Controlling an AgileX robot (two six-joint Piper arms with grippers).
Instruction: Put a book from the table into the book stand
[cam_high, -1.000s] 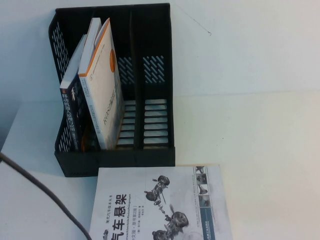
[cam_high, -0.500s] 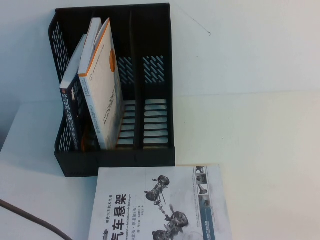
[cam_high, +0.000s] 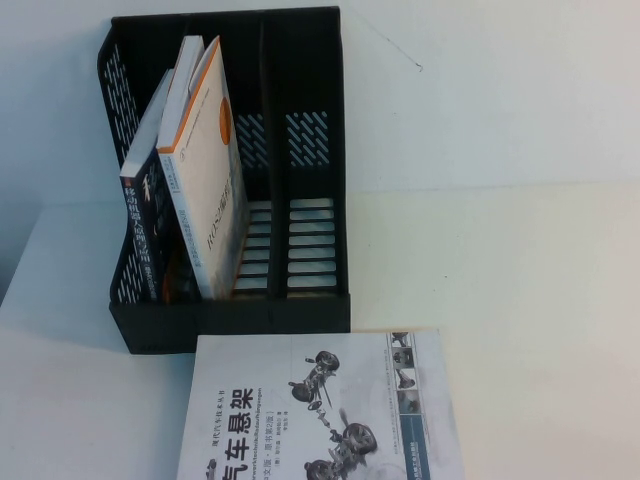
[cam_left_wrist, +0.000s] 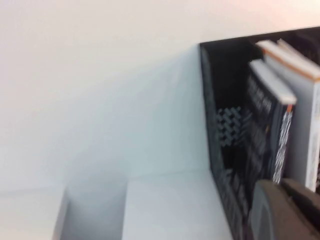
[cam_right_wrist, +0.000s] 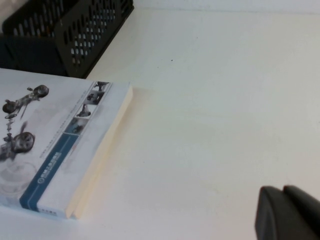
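Gone from the high view, left pincer (cam_left_wrist: 280, 210) clenched empty well short of book stand (cam_left_wrist: 220, 150); right pincer (cam_right_wrist: 287, 212) unclear.

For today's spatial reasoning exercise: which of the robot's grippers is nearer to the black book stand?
Left. The left gripper sits well short of the book stand, facing its perforated outer side near the dark book. The right gripper hangs over bare table, beyond the car-parts book.
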